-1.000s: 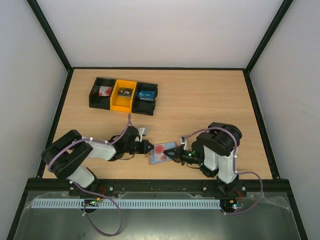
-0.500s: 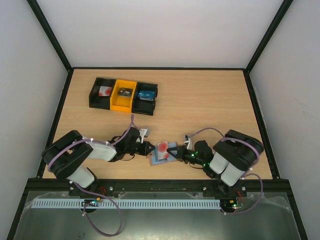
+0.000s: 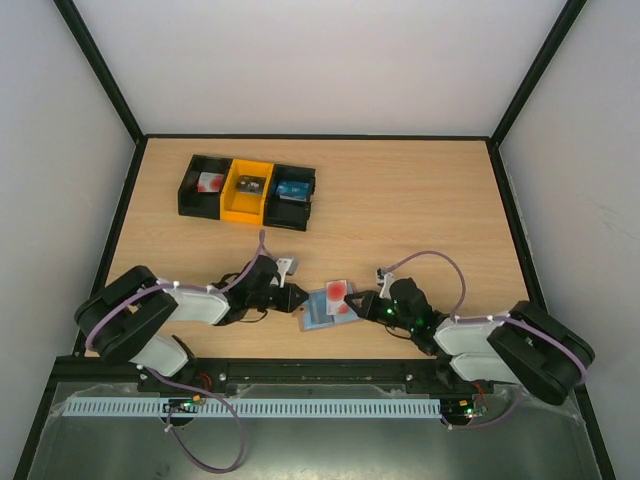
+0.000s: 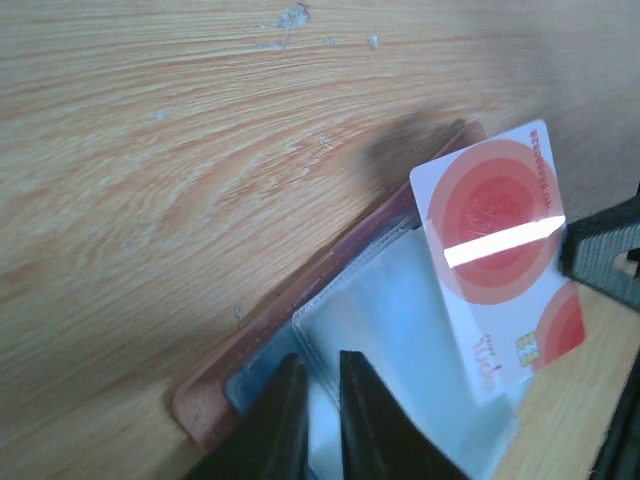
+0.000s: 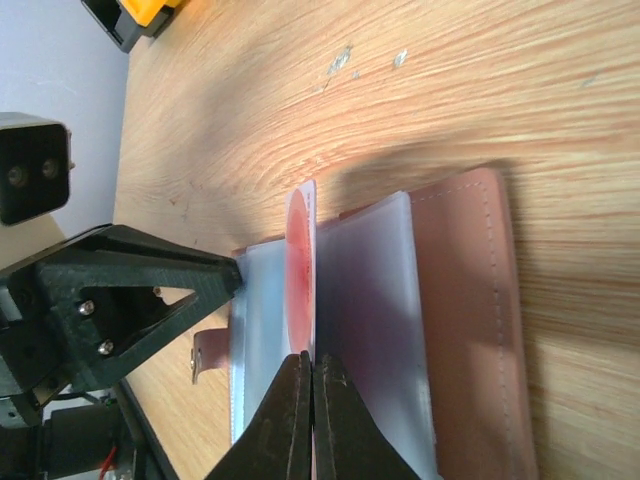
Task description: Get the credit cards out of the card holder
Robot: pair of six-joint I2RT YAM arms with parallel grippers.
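The card holder (image 3: pixel 316 316) lies open near the table's front edge, mauve-brown outside (image 5: pixel 466 300) and light blue inside (image 4: pixel 385 320). My left gripper (image 3: pixel 297 298) comes at it from the left. Its jaws (image 4: pixel 318 368) are nearly together, pinching nothing. A white credit card with pinkish-red circles (image 4: pixel 497 258) sticks out of the holder's right side. My right gripper (image 3: pixel 358 303) is shut on that card's edge (image 5: pixel 303 255), fingertips (image 5: pixel 313 362) tight together. No other card shows in the holder.
A row of three bins, black, yellow and black (image 3: pixel 247 190), stands at the back left with small items inside. The table's front edge runs just below the holder. Bare wood (image 3: pixel 420 200) stretches behind and to the right.
The right arm has swung down and to the right, drawing the red card further up and right out of the holder. The left gripper stays on the holder.
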